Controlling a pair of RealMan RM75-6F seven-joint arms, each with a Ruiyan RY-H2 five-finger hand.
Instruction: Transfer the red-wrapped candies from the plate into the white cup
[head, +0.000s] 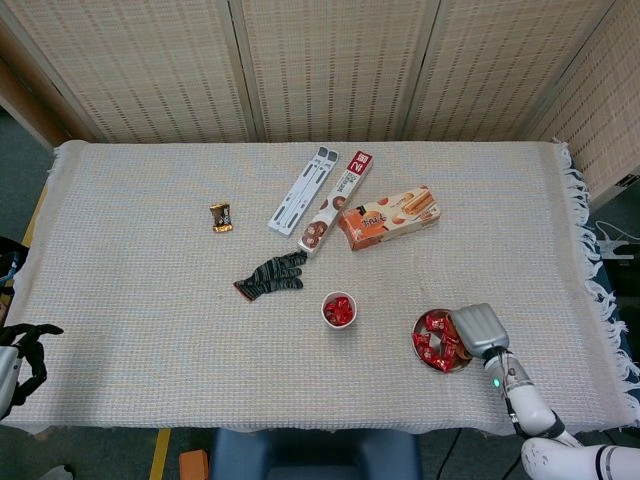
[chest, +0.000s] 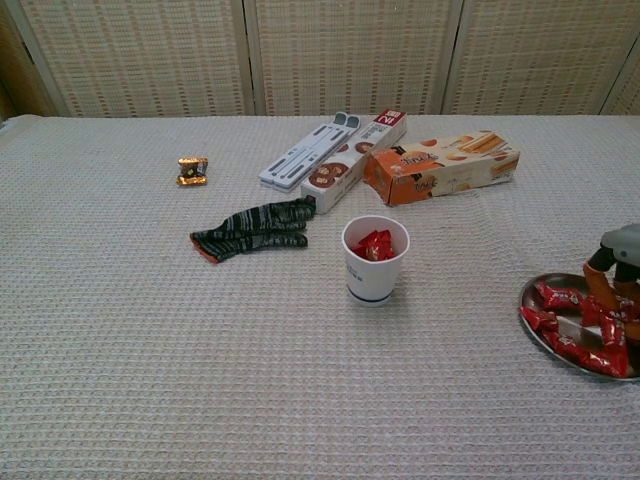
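Observation:
The white cup (head: 339, 311) (chest: 375, 262) stands near the table's middle with red-wrapped candies (chest: 376, 244) inside it. To its right, the metal plate (head: 416, 342) (chest: 527, 325) holds several red-wrapped candies (head: 435, 338) (chest: 560, 297). My right hand (head: 478, 330) (chest: 615, 272) hangs over the plate's right half, fingers pointing down among the candies. Whether they pinch one is hidden. My left hand (head: 25, 350) hangs off the table's front left corner, holding nothing.
A dark striped glove (head: 272, 276) lies left of the cup. Behind the cup are an orange biscuit box (head: 388, 217), a long cookie box (head: 335, 202) and a grey-white case (head: 303, 190). A gold-wrapped sweet (head: 221, 217) sits further left.

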